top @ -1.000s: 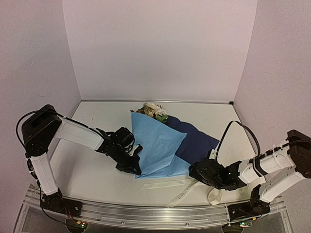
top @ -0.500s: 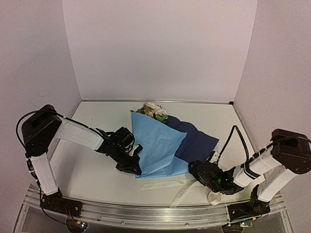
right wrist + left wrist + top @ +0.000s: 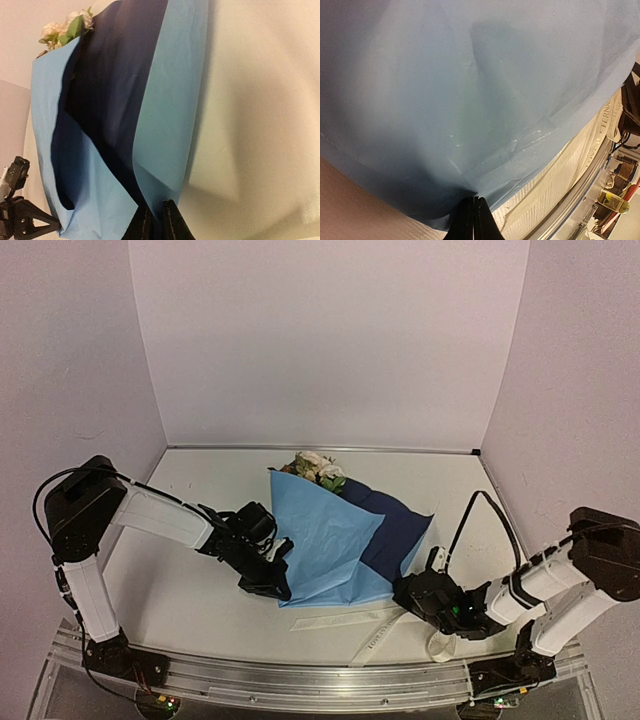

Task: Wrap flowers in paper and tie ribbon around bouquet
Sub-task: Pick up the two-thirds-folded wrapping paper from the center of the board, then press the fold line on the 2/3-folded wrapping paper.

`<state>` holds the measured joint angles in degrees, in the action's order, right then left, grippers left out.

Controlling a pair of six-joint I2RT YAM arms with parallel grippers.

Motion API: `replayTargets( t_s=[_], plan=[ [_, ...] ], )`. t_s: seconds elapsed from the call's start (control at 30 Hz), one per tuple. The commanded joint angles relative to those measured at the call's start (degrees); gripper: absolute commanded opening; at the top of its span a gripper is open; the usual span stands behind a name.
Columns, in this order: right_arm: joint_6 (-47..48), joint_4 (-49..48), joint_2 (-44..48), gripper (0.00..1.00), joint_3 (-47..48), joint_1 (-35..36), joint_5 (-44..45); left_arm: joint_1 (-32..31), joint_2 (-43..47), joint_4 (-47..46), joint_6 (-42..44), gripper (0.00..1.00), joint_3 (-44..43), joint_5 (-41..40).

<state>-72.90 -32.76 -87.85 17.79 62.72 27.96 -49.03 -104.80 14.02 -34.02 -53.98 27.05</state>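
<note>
Two closed grips secure the paper (image 3: 325, 540). The left gripper (image 3: 272, 585) pinches the folded near edge, anchoring that flap. The right gripper (image 3: 408, 592) clamps the opposite corner, probably to fold it over. Beyond both, the flowers (image 3: 318, 468) protrude from the paper's far end. The ribbon (image 3: 372, 628) lies just beside the right gripper, unused.

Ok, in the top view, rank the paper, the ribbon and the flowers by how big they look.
1. paper
2. ribbon, long but narrow, partly hidden
3. flowers, only the blooms show
</note>
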Motion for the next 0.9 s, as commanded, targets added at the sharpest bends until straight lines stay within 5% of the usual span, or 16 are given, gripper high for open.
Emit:
replayTargets(
  t_s=[0.0,0.43,0.87],
  plan=[
    [9.72,8.22,5.42,0.04,6.01,0.7,-3.11,-0.12,-0.02,4.2,1.22,0.05,0.61,-4.14],
    [16.22,18.44,8.86,0.01,10.86,1.41,-3.66,-0.14,5.98,5.75,4.09,0.18,-7.78,-4.97],
    [17.65,19.84,9.85,0.01,12.15,1.53,-5.0,-1.66,-3.99,4.62,10.55,0.19,-20.47,-1.87]
  ],
)
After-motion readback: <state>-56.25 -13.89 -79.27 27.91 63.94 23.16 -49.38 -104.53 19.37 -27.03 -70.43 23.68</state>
